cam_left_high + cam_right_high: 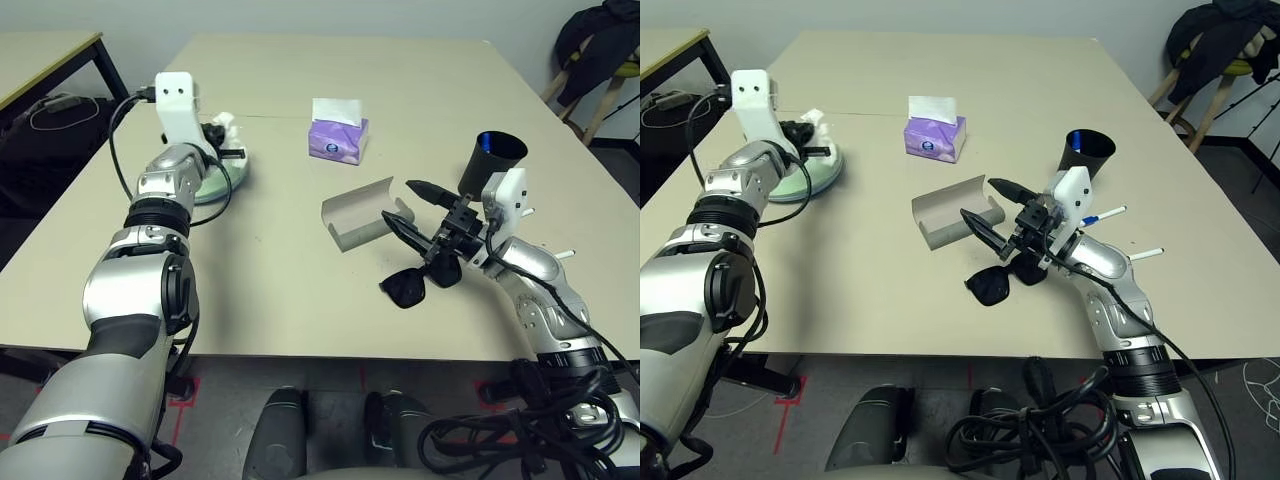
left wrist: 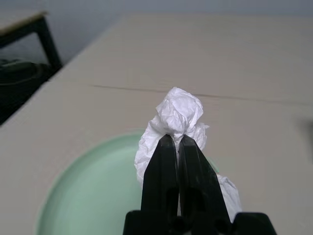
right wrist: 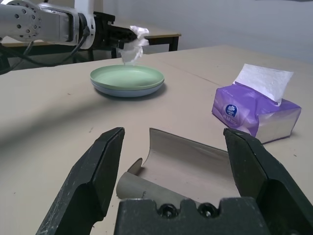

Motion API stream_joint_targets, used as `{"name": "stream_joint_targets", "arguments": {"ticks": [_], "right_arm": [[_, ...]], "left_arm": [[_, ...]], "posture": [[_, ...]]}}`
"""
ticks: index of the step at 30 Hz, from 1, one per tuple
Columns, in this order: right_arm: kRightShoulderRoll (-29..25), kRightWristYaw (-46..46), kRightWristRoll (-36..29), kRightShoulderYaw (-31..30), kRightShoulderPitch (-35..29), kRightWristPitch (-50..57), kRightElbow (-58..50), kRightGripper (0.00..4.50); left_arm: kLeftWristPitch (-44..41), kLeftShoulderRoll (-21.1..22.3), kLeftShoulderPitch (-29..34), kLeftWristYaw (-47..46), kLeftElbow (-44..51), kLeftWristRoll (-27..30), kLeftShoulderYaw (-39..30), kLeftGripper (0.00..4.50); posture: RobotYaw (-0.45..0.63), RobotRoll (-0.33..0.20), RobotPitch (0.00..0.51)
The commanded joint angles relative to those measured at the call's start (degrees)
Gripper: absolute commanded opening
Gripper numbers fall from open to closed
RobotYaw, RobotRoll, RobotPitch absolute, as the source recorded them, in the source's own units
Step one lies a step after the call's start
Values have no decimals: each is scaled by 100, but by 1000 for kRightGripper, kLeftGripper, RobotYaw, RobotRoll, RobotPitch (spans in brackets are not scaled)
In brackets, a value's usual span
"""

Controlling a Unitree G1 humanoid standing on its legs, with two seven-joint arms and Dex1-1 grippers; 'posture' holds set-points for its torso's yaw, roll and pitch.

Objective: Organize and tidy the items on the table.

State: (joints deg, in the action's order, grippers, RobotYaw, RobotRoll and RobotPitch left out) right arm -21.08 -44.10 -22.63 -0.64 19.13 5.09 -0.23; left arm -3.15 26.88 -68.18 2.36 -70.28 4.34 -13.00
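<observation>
A pale-green plate (image 3: 128, 76) is stacked on a light-blue plate (image 3: 122, 91) at the left of the table (image 1: 300, 300). Just above them my left gripper (image 2: 175, 140) is shut on the crumpled white tissue wad (image 2: 178, 110). The grey glasses case (image 1: 358, 215) lies open mid-table. My right gripper (image 1: 398, 200) hovers open just right of the case, nothing between its fingers. Black sunglasses (image 1: 408, 288) lie on the table under the right wrist. The black cup (image 1: 490, 160) stands behind that arm. A blue-white pen (image 1: 1105, 213) lies to its right.
A purple tissue box (image 1: 338, 138) stands at mid-table, behind the case. A smaller black-legged desk (image 1: 50, 60) is off the far left corner, and a chair with dark clothing (image 1: 600, 45) at the far right. The table's front edge (image 1: 330, 355) runs just beyond my body.
</observation>
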Motion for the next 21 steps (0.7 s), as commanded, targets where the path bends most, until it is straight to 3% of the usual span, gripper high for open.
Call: {"name": "stream_joint_targets", "arguments": {"ticks": [1,8,9,12,20,21], "right_arm": [[5,-6,-30,88,6,-12,-60,4500],[6,-9,-24,88,25,-12,-53,4500],[4,-5,-25,93,17,-12,-58,4500],[6,5,-27,99,-8,-14,-71,4500],[45,33,-24,81,-35,-3,-106,4500],[48,30,-22,80,-34,-4,-105,4500]], "left_arm": [[131,-2,-50,-351,-219,2,-120,42],[219,-41,5,-559,-329,68,-301,42],[232,-46,6,-527,-339,61,-300,255],[321,-43,11,-498,-343,4,-275,1048],[559,-7,-48,-436,-344,85,-385,4256],[572,-4,-57,-470,-344,116,-424,4464]], "posture": [[123,0,56],[119,0,54],[118,0,54],[117,0,54],[120,0,55],[120,0,55]]}}
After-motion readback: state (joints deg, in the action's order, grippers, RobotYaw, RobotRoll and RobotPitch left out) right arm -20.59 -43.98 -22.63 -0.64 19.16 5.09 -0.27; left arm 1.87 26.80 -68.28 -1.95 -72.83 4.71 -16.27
